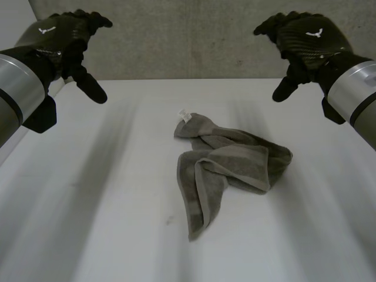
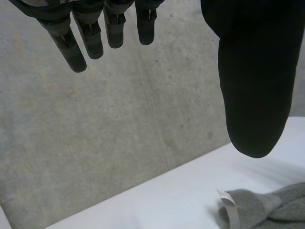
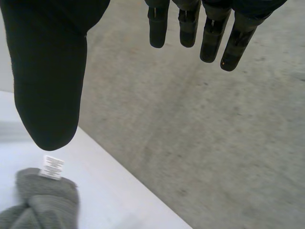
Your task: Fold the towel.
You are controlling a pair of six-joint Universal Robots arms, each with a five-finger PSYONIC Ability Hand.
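Well, the towel (image 1: 229, 161) lies in a crumpled heap near the middle of the surface (image 1: 106, 211), a little toward its right edge. It is twisted over itself, and one long strip of it points toward the near edge. A small white label (image 1: 185, 115) sticks up at the end nearest the far edge.

The left hand (image 1: 61, 38) hangs in the air above the far left corner, and the right hand (image 1: 302, 35) hangs above the far right corner. Both are well apart from the towel. Each hand has its fingers loose and spread and has nothing in it (the wrist views show this best).

The towel looks soft, light and floppy, so it will likely sag and bunch when lifted, and it should not slip much. No fold is made yet. It probably needs spreading flat first. Good places to take hold seem to be the corner by the label and the end of the long strip.
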